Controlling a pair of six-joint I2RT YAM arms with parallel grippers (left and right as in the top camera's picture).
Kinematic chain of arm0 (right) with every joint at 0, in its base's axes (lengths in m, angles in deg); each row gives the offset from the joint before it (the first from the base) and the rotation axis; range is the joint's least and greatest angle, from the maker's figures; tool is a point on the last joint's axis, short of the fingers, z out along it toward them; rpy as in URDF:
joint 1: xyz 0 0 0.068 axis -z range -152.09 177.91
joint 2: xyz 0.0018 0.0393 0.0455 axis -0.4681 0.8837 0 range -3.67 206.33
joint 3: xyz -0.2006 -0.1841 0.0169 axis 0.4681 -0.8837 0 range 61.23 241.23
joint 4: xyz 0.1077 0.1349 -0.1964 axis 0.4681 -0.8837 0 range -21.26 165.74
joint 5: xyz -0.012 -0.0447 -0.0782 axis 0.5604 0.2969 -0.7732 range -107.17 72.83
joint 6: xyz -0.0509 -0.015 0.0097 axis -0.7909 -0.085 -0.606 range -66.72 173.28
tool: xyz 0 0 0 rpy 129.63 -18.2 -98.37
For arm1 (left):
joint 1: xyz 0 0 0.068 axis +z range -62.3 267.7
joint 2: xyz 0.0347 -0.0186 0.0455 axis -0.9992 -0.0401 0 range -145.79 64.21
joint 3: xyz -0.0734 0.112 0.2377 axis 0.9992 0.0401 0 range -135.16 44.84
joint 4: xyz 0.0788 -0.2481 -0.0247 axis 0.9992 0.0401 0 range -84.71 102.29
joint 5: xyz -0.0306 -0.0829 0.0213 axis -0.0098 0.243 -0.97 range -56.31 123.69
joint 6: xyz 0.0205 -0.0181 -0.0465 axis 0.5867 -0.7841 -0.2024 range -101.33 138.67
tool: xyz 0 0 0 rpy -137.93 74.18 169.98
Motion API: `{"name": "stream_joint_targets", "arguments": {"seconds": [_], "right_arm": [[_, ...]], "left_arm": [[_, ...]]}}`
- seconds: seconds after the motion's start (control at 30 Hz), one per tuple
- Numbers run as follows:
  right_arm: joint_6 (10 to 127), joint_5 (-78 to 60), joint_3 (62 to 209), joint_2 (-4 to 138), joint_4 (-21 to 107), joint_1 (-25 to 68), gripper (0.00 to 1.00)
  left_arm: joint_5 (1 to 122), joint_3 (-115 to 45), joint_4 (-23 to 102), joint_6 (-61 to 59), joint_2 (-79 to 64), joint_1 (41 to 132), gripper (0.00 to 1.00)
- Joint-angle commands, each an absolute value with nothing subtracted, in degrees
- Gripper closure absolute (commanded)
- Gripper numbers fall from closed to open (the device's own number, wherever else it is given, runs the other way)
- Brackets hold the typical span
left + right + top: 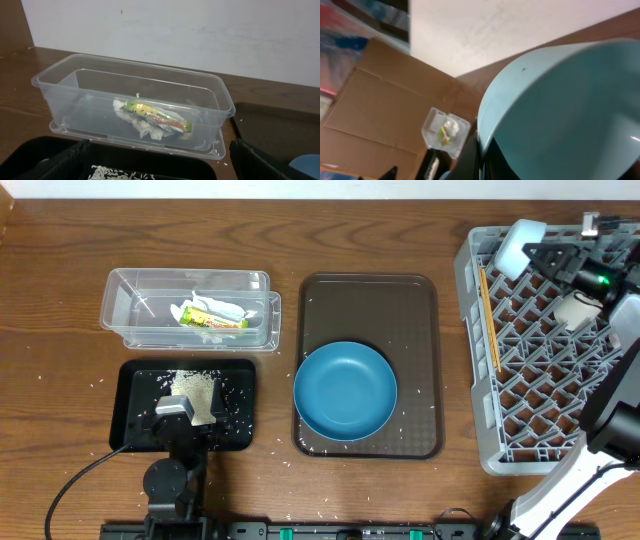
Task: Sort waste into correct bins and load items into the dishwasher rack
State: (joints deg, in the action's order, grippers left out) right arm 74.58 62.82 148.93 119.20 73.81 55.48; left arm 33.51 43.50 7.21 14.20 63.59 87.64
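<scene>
- Above the black tray (130, 408), at its near edge: left gripper (185, 413), jaws spread wide. In the left wrist view, one dark finger in each bottom corner, with nothing between them.
- Heaped in the upper middle of that tray, just ahead of the gripper: rice pile (195, 387). Stray grains on the tray floor, on the wooden table (60, 360) and on the brown serving tray (405, 310).
- Behind the black tray and apart from it: clear container (125, 305), upright on its lid.
- Inside the container, on its floor towards the right: crumpled tissue (142, 127) with the yellow-green wrapper (155, 116) on top of it.
- On the serving tray, in its lower left part with the rim overhanging the tray's left edge: large dark-blue bowl (345, 390), upright.
- Far right: dishwasher rack (468, 330).
- Along the rack's left side, lying lengthwise on the grid: chopsticks (489, 320).
- At the rack's far left corner, tipped on edge: small light-blue bowl (520, 242).
- Clamped onto that bowl's rim: right gripper (481, 161), jaws pinching the wall. Bowl filling most of the right wrist view.
- Further into the rack, partly under the right arm: small white cup (573, 310). Cannot tell whether upright or tilted.
</scene>
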Motion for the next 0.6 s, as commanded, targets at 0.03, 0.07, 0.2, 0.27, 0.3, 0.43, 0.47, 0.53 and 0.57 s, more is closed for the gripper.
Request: {"name": "stream_joint_targets", "arguments": {"seconds": [0.03, 0.07, 0.2, 0.27, 0.3, 0.43, 0.47, 0.53, 0.57], "right_arm": [[86.2, 68.6, 149.0, 120.4, 82.3, 57.6, 0.99], [90.6, 69.9, 149.0, 120.4, 87.0, 58.0, 0.99], [109.3, 72.0, 149.0, 120.4, 108.8, 60.1, 0.99], [119.1, 72.0, 149.0, 120.4, 120.6, 61.9, 0.99], [122.9, 71.8, 149.0, 120.4, 125.7, 62.9, 0.99], [130.5, 70.0, 149.0, 120.4, 135.0, 68.0, 0.99], [130.4, 69.6, 149.0, 120.4, 134.2, 69.6, 0.99], [128.7, 69.2, 149.0, 120.4, 131.7, 71.9, 0.99], [127.5, 69.1, 149.0, 120.4, 130.2, 73.0, 0.99]], "left_arm": [[32.6, 44.6, 9.4, 14.5, 64.0, 88.0, 0.11], [32.6, 44.6, 9.4, 14.5, 64.0, 88.0, 0.11], [32.6, 44.6, 9.4, 14.5, 64.0, 88.0, 0.11], [32.6, 44.6, 9.4, 14.5, 64.0, 88.0, 0.11], [32.6, 44.6, 9.4, 14.5, 64.0, 88.0, 0.11], [32.6, 44.6, 9.4, 14.5, 64.0, 88.0, 0.11], [32.6, 44.6, 9.4, 14.5, 64.0, 88.0, 0.11], [32.6, 44.6, 9.4, 14.5, 64.0, 88.0, 0.11], [32.6, 44.6, 9.4, 14.5, 64.0, 88.0, 0.11]]}}
